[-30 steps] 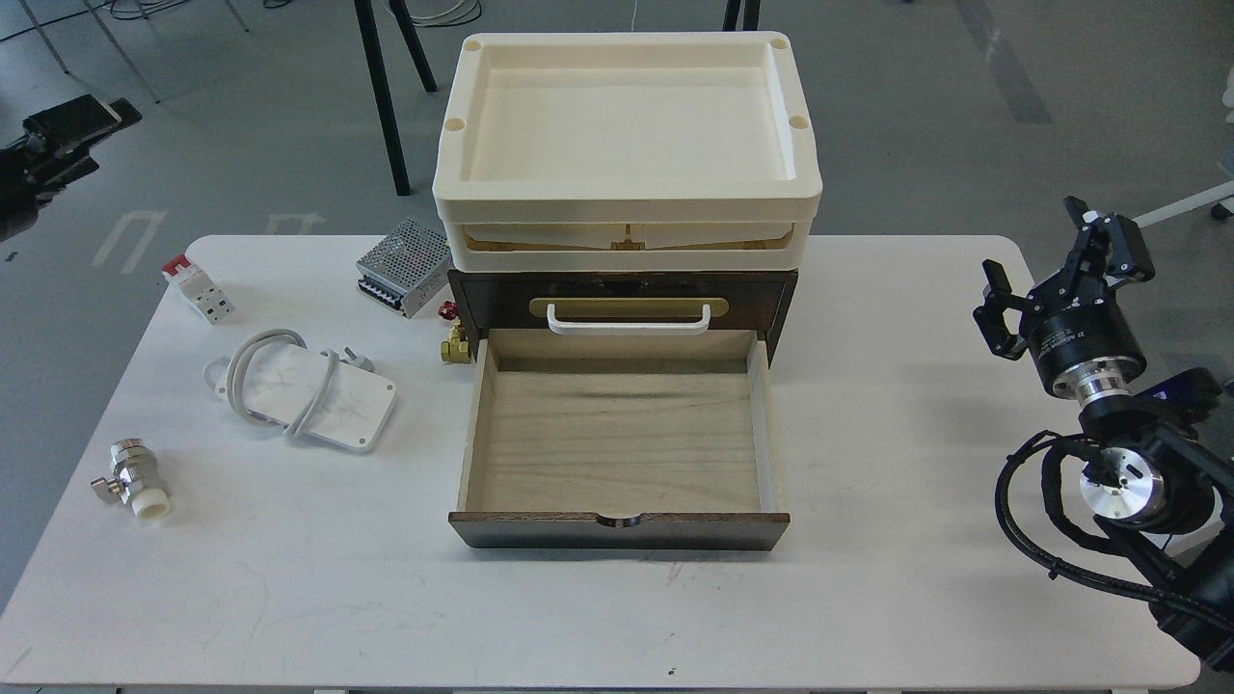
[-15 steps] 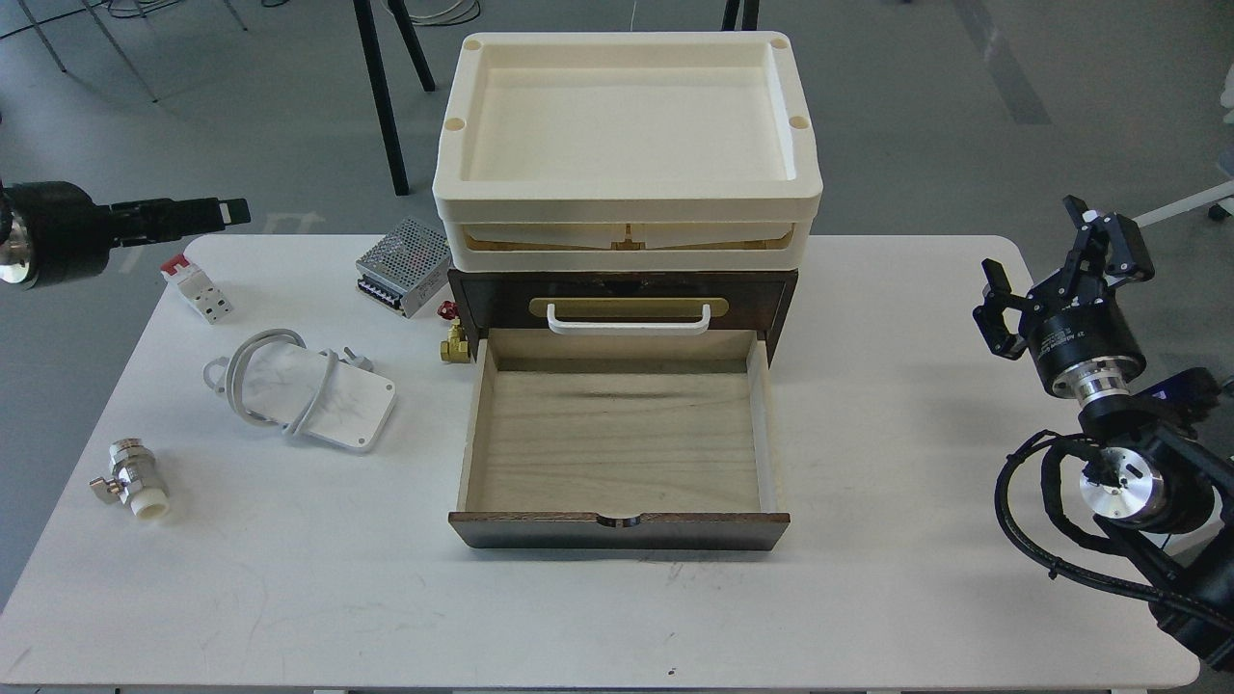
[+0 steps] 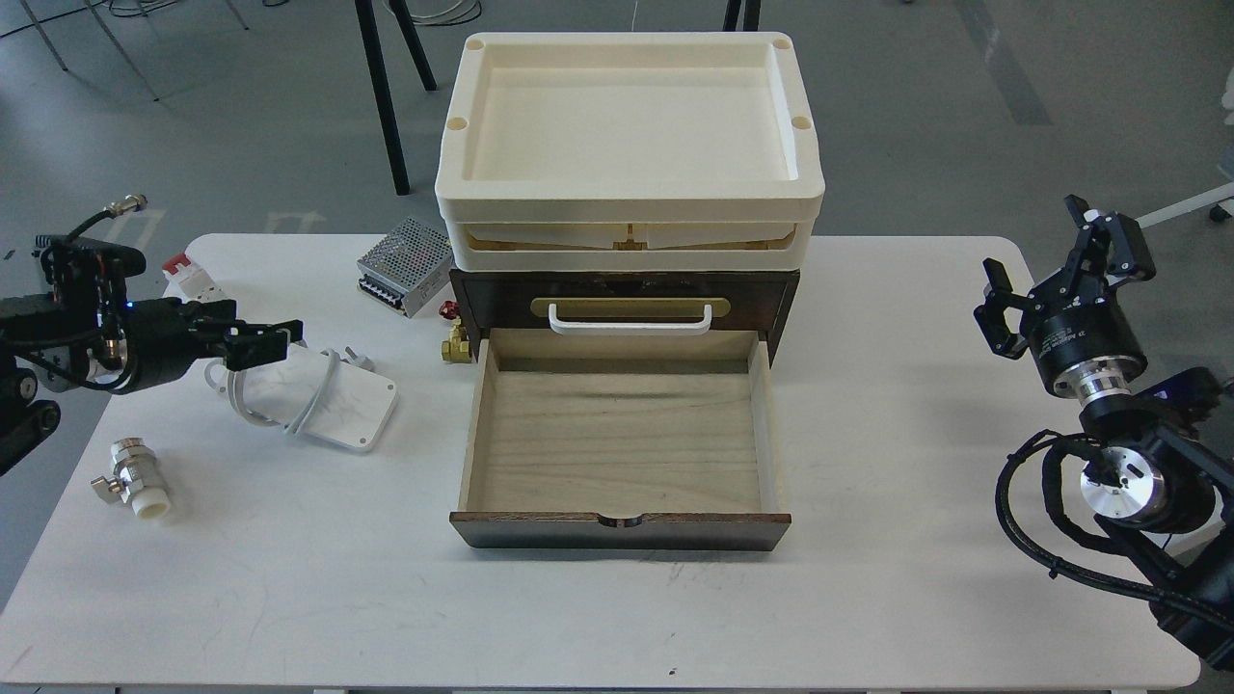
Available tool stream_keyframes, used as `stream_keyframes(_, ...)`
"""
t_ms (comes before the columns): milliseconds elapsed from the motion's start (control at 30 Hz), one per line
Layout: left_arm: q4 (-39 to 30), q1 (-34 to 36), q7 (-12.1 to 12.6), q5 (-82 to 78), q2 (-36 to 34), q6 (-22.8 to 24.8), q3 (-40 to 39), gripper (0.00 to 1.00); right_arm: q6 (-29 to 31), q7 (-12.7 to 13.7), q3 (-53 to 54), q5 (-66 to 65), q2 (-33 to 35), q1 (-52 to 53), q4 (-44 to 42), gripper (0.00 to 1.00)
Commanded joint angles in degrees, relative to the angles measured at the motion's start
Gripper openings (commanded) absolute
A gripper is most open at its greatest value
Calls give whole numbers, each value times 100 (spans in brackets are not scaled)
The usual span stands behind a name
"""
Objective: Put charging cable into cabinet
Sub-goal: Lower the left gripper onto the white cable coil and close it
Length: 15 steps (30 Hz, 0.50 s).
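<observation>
The charging cable (image 3: 342,410), a flat white pad with a grey-white cable looped around it, lies on the table left of the cabinet. The dark brown cabinet (image 3: 779,294) stands at the middle of the table, its pale wood drawer (image 3: 617,531) pulled out and empty. My left gripper (image 3: 275,339) reaches in from the left and hovers over the pad's upper left end, its fingers slightly apart and holding nothing. My right gripper (image 3: 1053,258) is open and empty, raised at the table's right edge, far from the cabinet.
Two cream plastic trays (image 3: 627,207) are stacked on the cabinet. A perforated metal power-supply box (image 3: 405,265) and a red-and-white block (image 3: 193,280) lie at the back left. A brass fitting (image 3: 455,344) sits by the cabinet's left side. A silver valve (image 3: 135,482) lies front left.
My left arm has swung in from the far left and come down, bringing its gripper from behind the table's back left corner to just over the charging cable. The right arm has not moved.
</observation>
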<state>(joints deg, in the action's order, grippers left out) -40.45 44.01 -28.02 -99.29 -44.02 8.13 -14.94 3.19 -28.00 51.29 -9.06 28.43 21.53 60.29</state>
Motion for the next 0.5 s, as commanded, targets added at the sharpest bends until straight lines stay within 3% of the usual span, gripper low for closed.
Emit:
stream_keyframes(0,362,-129,2,15,174,-197,149,96,-3,0,-5,1,-5,0,0,99)
stream_keyframes(333,1030,-147,2,120,640,-585,457,95,-3,0,-5,1,-5,0,-61,99)
stream_keyframes(467,1294,-164,2,147,736,-611,466,82,-3,0,-5,1,-5,0,-61,99)
